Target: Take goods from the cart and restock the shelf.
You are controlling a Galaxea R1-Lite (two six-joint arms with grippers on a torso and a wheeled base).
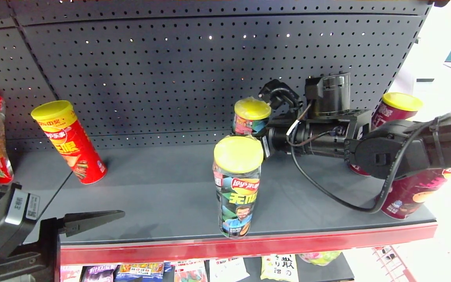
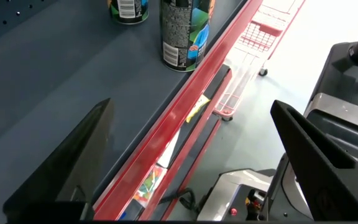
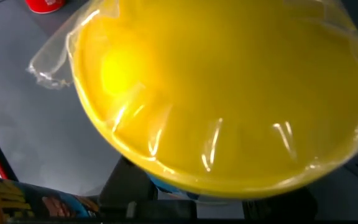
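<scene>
Closest in, the left gripper (image 2: 191, 109) hangs just off the red front edge (image 1: 249, 244) of the shelf (image 1: 151, 184), its fingers wide apart and empty. Farther back, the right gripper (image 1: 264, 131) sits at a yellow-lidded can (image 1: 251, 113) near the pegboard (image 1: 170, 70). Whether it grips the can or sits loose around it cannot be told. That can appears to stand on the shelf directly behind the front can (image 1: 237, 188), so the placing step looks nearly done. The next move is probably a release and a straight pull-back to the right, which must miss the front can and the dark red cans (image 1: 399, 105) that the arm crosses. Open room lies between the front can and the red can (image 1: 71, 143) at left. The cart (image 2: 260, 31) stands below, past the shelf's edge.
</scene>
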